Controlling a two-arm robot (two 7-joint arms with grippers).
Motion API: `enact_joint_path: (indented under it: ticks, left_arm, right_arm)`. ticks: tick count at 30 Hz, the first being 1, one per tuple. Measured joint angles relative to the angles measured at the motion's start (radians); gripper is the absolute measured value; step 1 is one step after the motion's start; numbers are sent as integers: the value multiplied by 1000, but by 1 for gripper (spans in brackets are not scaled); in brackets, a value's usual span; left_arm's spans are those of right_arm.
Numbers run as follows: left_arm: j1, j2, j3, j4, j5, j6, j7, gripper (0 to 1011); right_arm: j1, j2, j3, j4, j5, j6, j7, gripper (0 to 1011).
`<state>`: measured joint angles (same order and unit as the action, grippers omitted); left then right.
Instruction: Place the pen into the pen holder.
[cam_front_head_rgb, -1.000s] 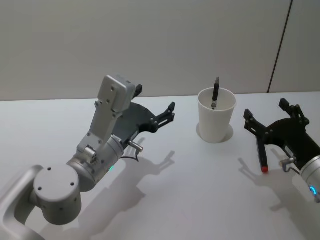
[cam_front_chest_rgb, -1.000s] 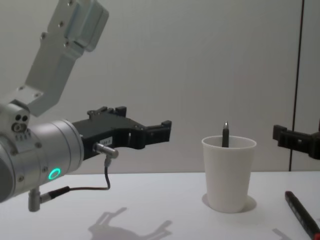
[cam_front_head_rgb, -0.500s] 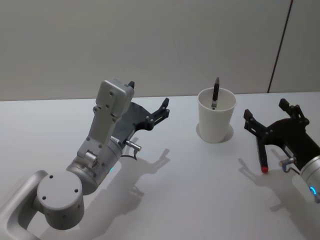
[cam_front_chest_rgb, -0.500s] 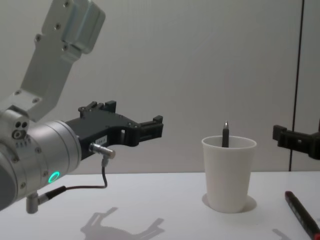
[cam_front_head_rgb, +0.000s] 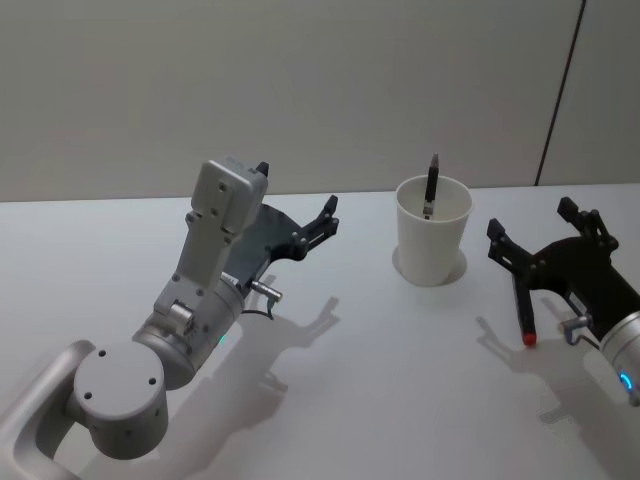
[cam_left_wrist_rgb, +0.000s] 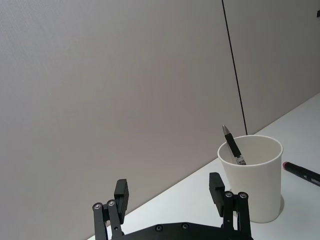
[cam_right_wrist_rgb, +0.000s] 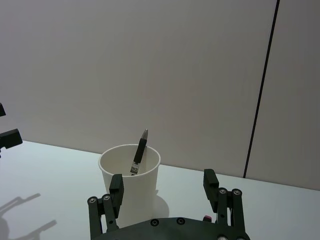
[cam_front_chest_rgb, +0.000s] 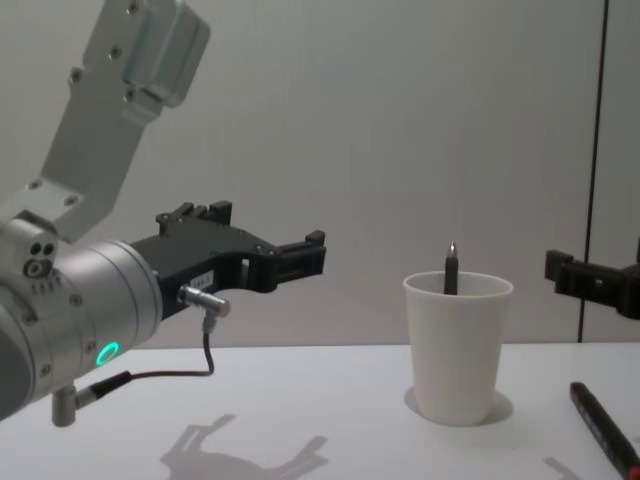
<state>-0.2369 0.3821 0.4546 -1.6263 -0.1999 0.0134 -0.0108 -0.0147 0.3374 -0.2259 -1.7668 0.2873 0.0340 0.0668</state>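
The pen holder (cam_front_head_rgb: 432, 238) is a white paper cup standing at the back of the table. A dark pen (cam_front_head_rgb: 432, 186) leans inside it, its tip above the rim (cam_front_chest_rgb: 451, 268). My left gripper (cam_front_head_rgb: 298, 190) hovers open and holds nothing, well to the left of the cup (cam_left_wrist_rgb: 252, 185). My right gripper (cam_front_head_rgb: 531, 220) is open to the right of the cup (cam_right_wrist_rgb: 130, 187). A black pen with a red end (cam_front_head_rgb: 524, 312) lies on the table under it.
The white table (cam_front_head_rgb: 400, 380) meets a plain grey wall at the back. A dark vertical seam (cam_front_head_rgb: 560, 90) runs down the wall at the right. Open table lies between the two arms in front of the cup.
My left gripper has barely moved. The right arm, the cup and both pens have not moved.
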Motion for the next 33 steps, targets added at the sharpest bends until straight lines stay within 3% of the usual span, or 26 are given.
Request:
enact_joint_path:
  ticks: [33]
  left_arm:
    - [0,0,0,0,0,1,0,1001]
  right_arm:
    - [0,-1,1,1,0,1,0,1002]
